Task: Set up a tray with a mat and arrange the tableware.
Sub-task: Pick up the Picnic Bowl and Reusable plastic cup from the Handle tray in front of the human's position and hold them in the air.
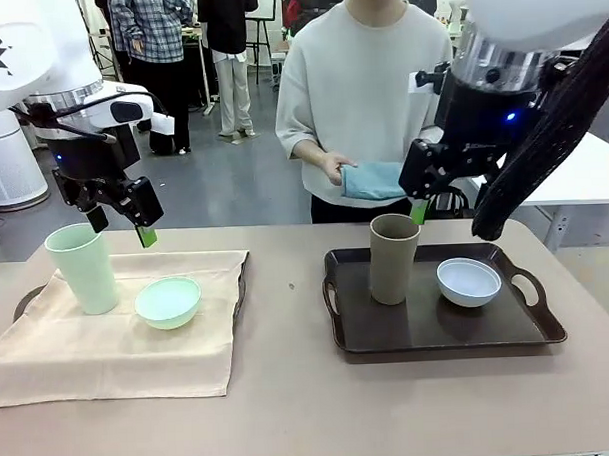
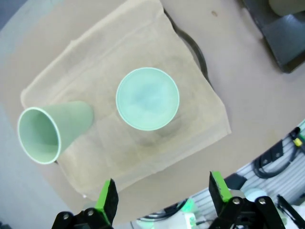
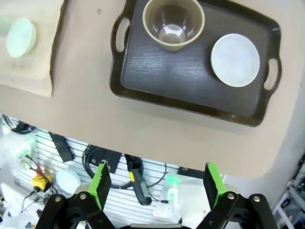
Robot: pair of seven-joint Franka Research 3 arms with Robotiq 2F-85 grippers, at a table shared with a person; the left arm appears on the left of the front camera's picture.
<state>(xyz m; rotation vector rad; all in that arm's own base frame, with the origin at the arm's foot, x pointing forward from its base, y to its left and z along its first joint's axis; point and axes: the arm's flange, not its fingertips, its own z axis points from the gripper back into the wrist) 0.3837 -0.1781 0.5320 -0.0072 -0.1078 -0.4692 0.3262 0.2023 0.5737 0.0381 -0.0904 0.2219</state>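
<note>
A beige mat [image 1: 108, 345] covers the left tray [image 1: 240, 290], and a mint green tumbler [image 1: 83, 268] and a mint green bowl [image 1: 168, 301] stand on it. My left gripper [image 1: 121, 226] hangs open above them, holding nothing; its wrist view looks down on the bowl [image 2: 147, 98], the tumbler [image 2: 50, 131] and the mat [image 2: 114, 52]. The bare dark tray [image 1: 408, 324] on the right carries a tan-brown tumbler [image 1: 395, 258] and a white bowl [image 1: 468, 281]. High over that tray [image 3: 190, 90], my right gripper [image 3: 157, 179] is open and empty.
A person stands at the far side of the table holding a folded blue cloth [image 1: 373, 181] in both hands. Bare tabletop [image 1: 287, 309] lies between the two trays and along the near edge. Cables and equipment show below the table's near edge in the wrist views.
</note>
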